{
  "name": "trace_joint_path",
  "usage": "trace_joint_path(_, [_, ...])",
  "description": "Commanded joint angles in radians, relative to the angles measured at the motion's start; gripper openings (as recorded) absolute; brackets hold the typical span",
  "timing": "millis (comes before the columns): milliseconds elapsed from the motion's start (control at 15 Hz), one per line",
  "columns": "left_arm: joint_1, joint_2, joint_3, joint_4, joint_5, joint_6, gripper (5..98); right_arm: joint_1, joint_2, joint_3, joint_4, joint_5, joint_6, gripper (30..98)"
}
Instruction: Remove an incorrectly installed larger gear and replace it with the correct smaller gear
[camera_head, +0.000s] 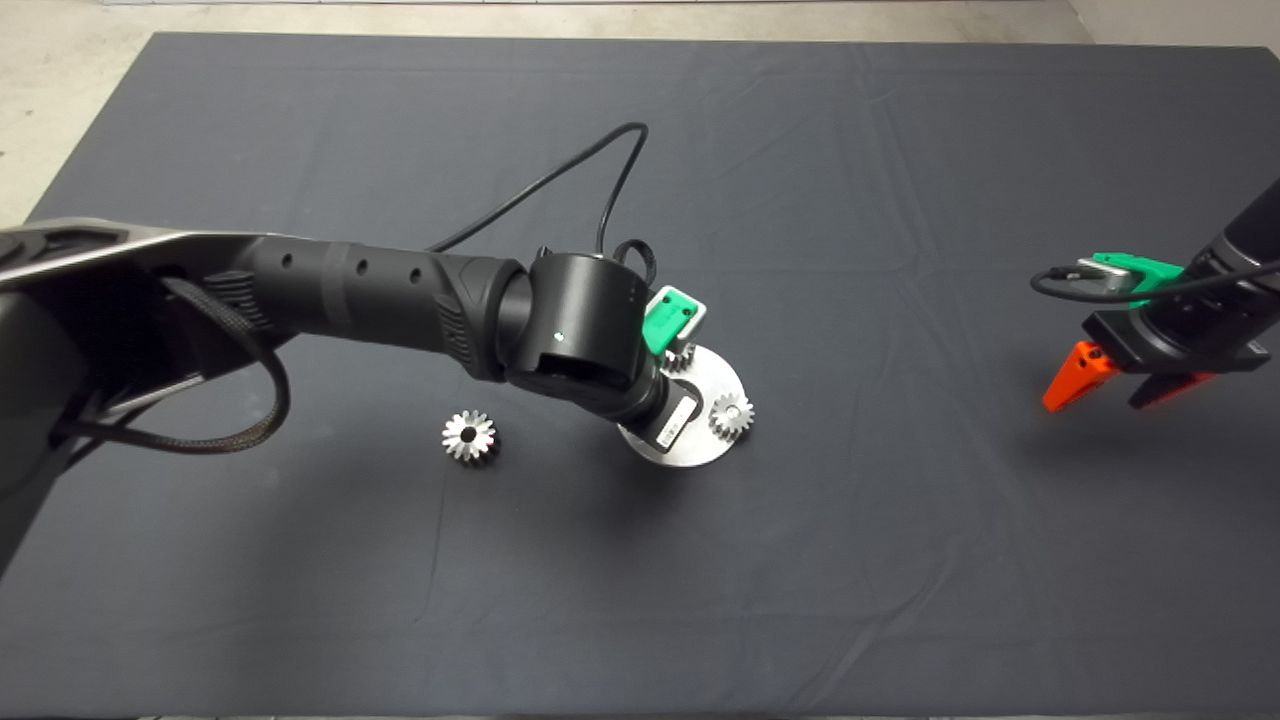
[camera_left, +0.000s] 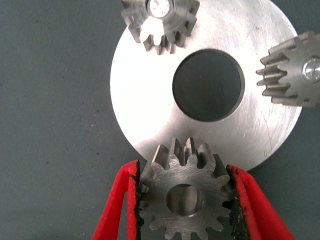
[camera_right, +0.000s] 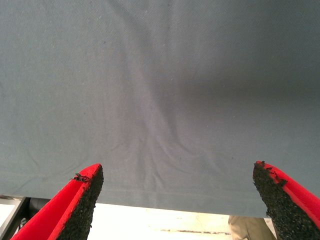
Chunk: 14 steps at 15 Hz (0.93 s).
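Small silver-grey steel spur gear with a round centre hole (camera_left: 184, 197) is clamped between the left gripper's (camera_left: 185, 200) red fingers, pads tight on its teeth, hanging at the rim of the round brushed-metal disc with a big centre hole (camera_left: 150, 120); two look-alike small gears (camera_left: 161, 22) (camera_left: 292, 70) sit pinned on the disc; the wider shiny silver gear (camera_head: 469, 437) lies alone on the dark mat (camera_head: 900, 550), well apart from the disc, so removal looks done; step in hand: fitting the replacement; next move calls for lining the bore up over the free pin, which I can't make out, then lowering straight with teeth meshing clear of the neighbours; right gripper (camera_head: 1125, 385) hovers idle over the mat's right side, fingers spread wide, nothing held; white label on the left wrist, text unreadable; no other markings seen.
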Motion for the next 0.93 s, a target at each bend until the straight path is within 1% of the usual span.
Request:
trace_joint_path(0, [-0.016, -0.002, 0.032, 0.014, 0.021, -0.032, 30.4, 0.019, 0.015, -0.022, 0.031, -0.100, -0.013, 79.2])
trace_joint_path(133, [-0.006, -0.002, 0.027, 0.018, 0.019, -0.033, 30.4, 0.021, 0.016, -0.022, 0.031, -0.102, -0.013, 79.2])
trace_joint_path(333, [0.024, 0.005, 0.022, 0.024, 0.019, -0.037, 30.4, 0.021, 0.015, -0.020, 0.031, -0.102, -0.015, 79.2])
trace_joint_path(600, [0.050, 0.002, 0.017, 0.066, 0.021, -0.036, 30.4, 0.021, 0.015, -0.011, 0.031, -0.102, -0.015, 79.2])
trace_joint_path(667, [0.052, 0.004, 0.007, 0.069, 0.021, -0.033, 30.4, 0.021, 0.016, -0.005, 0.031, -0.102, -0.015, 79.2])
trace_joint_path(800, [0.047, 0.013, -0.033, 0.079, 0.026, -0.011, 30.4, 0.021, 0.017, 0.000, 0.031, -0.100, -0.015, 79.2])
trace_joint_path(867, [0.044, 0.017, -0.052, 0.081, 0.039, 0.002, 30.4, 0.021, 0.013, 0.000, 0.031, -0.100, -0.016, 79.2])
